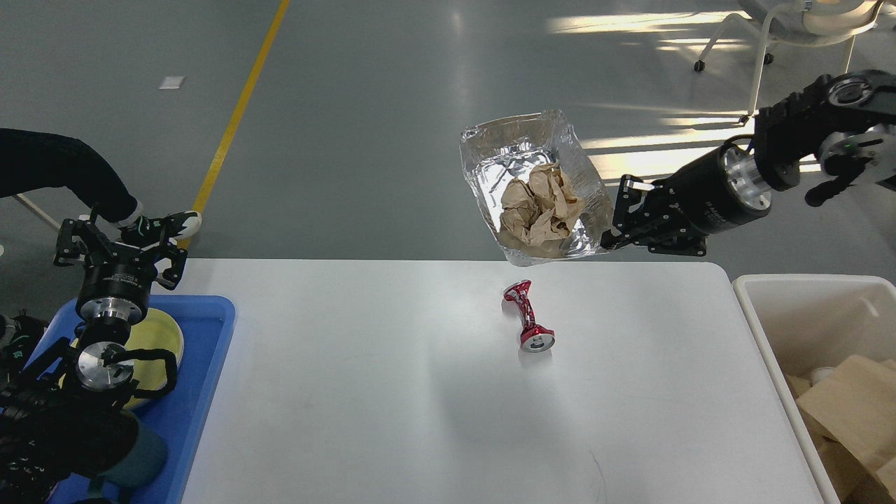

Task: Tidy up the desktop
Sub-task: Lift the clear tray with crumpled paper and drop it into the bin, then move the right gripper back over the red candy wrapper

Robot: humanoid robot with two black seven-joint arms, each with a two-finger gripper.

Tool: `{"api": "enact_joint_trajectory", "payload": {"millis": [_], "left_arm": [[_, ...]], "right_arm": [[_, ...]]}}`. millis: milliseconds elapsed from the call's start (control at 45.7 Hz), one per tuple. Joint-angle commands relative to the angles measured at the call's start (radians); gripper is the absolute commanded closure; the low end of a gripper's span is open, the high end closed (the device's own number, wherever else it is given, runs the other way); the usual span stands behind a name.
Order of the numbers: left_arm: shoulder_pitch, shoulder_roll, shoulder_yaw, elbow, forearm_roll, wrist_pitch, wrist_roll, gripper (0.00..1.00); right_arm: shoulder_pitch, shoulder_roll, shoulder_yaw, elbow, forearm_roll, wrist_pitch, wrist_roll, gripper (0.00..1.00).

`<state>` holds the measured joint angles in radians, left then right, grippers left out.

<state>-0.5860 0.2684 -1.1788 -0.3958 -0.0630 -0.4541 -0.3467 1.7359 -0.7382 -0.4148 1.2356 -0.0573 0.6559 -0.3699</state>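
Note:
The white desktop (392, 406) fills the lower half of the head view. A crushed red can (528, 325) lies on it right of centre. High above the table's far edge, my right gripper (607, 236) is shut on the right rim of a crumpled foil tray (490, 157), which is tilted and holds a wad of brown paper (537, 206). My left gripper (119, 241) hovers over the blue tray at the far left, its fingers spread open with nothing between them.
A blue plastic tray (203, 392) at the left edge carries a yellow-green bowl (162, 334). An off-white bin (770, 308) with brown paper scraps stands off the table's right end. A person's leg and shoe (161, 224) show behind my left arm.

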Motion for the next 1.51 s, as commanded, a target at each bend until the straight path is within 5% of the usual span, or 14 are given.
{"api": "enact_joint_trajectory", "payload": {"millis": [0, 263, 591, 701, 722, 788, 1116, 1313, 1489], "left_arm": [[0.0, 0.0, -0.001, 0.0, -0.001, 0.0, 0.0, 0.04], [0.0, 0.0, -0.001, 0.0, -0.001, 0.0, 0.0, 0.04], [0.0, 0.0, -0.001, 0.0, 0.0, 0.0, 0.0, 0.04], [0.0, 0.0, -0.001, 0.0, 0.0, 0.0, 0.0, 0.04], [0.0, 0.0, -0.001, 0.0, 0.0, 0.0, 0.0, 0.04], [0.0, 0.0, 0.001, 0.0, 0.0, 0.0, 0.0, 0.04], [0.0, 0.0, -0.001, 0.0, -0.001, 0.0, 0.0, 0.04], [0.0, 0.0, -0.001, 0.0, -0.001, 0.0, 0.0, 0.04], [0.0, 0.0, -0.001, 0.0, 0.0, 0.0, 0.0, 0.04]], "right_arm": [[-0.016, -0.035, -0.024, -0.063, -0.004, -0.006, -0.001, 1.0], [-0.163, -0.144, -0.17, -0.263, 0.002, -0.038, 0.002, 1.0], [-0.499, -0.217, -0.165, -0.381, 0.001, -0.28, 0.003, 0.95], [-0.596, -0.216, -0.171, -0.412, 0.001, -0.364, 0.003, 0.74], [-0.634, -0.21, -0.168, -0.421, 0.001, -0.392, 0.005, 0.45], [-0.679, -0.198, -0.168, -0.458, 0.001, -0.447, 0.005, 0.01], [-0.736, -0.099, -0.167, -0.485, 0.001, -0.51, 0.003, 0.0], [-0.56, -0.015, -0.196, -0.47, -0.018, -0.503, -0.006, 0.0], [-0.313, 0.117, -0.424, -0.383, -0.019, -0.499, 0.003, 0.0]]}}
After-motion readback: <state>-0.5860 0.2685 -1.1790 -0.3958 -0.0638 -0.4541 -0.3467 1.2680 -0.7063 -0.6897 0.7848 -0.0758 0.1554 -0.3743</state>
